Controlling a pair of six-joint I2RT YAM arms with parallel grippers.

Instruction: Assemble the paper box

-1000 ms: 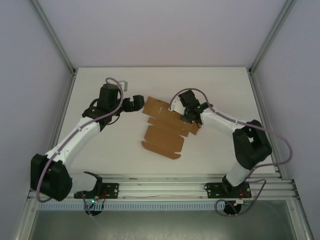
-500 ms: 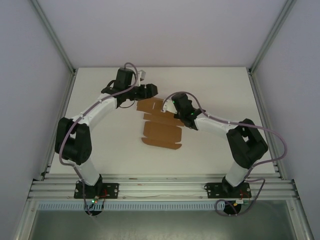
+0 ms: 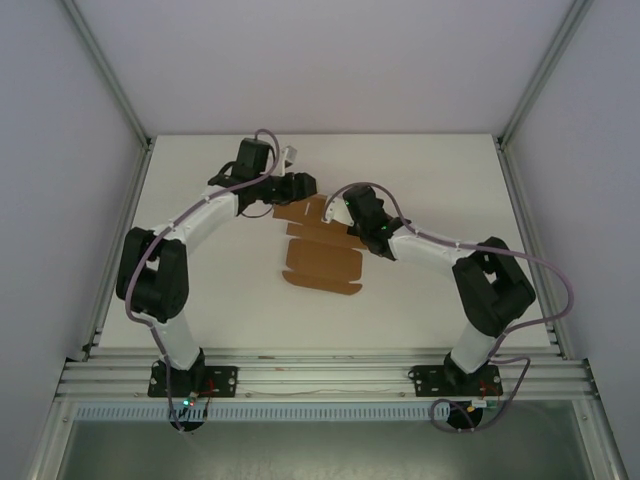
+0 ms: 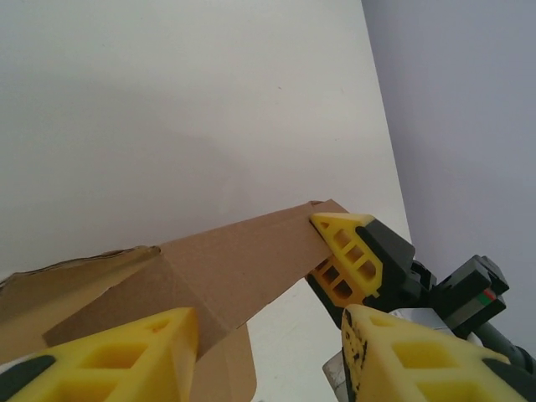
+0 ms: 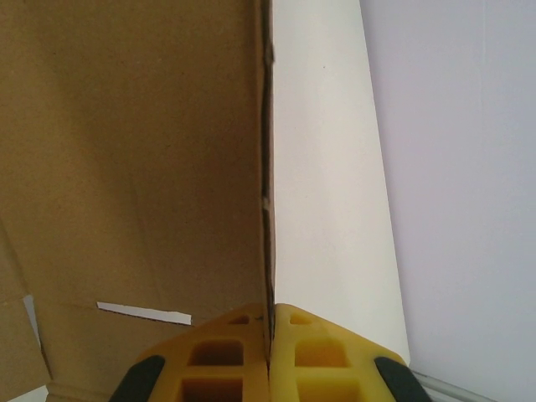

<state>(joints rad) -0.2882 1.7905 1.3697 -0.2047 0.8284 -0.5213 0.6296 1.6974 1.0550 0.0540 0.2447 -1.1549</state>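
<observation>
Brown cardboard on white table (image 3: 200,290) | paper box (image 3: 322,262), a die-cut sheet, lies mid-table, far panel raised | left gripper (image 4: 272,318), swung within the last second to the sheet's 11 o'clock, fingers spread astride a flap | right gripper (image 5: 270,316) pinches the 1 o'clock edge | folding likely starting

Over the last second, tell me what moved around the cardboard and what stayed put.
The left gripper went from the sheet's left edge to its far-left corner, where its jaws now stand open around a flap. The right gripper slid left along the far edge and is shut on the paper box, which shifted slightly away. The near panels stayed flat on the table.
</observation>
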